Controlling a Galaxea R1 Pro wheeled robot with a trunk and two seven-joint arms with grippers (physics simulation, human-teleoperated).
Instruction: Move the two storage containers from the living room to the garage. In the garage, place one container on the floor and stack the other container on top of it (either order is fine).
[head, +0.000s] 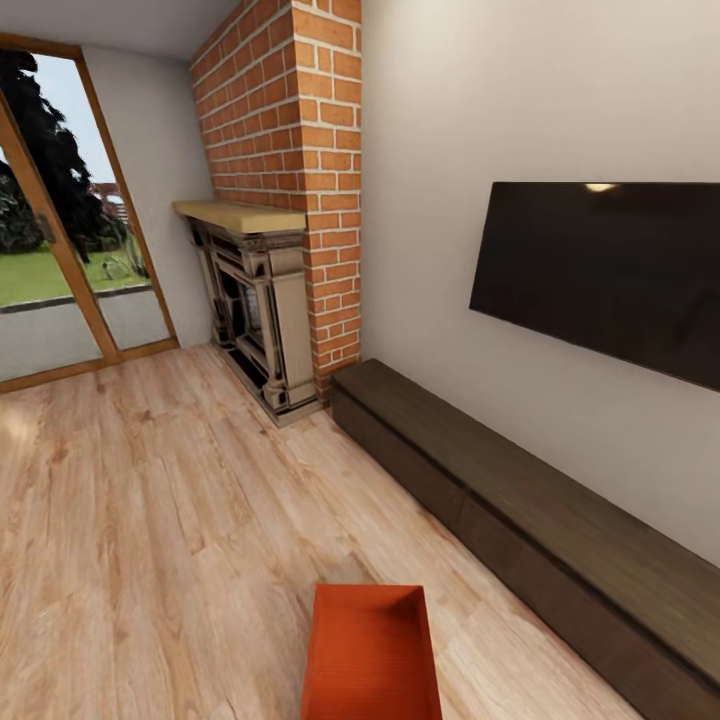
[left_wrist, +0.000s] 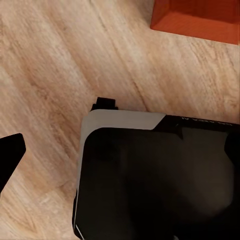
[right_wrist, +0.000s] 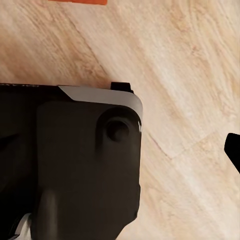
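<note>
Orange-red open-top bin on light wood plank floor; claw states indiscernible.

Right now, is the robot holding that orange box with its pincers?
No: the orange box sits on the wood floor, away from the pincers.

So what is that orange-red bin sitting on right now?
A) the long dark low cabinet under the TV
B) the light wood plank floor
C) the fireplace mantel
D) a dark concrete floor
B: in the head view the storage container rests directly on the light wood plank floor, apart from the dark cabinet along the wall.
</note>
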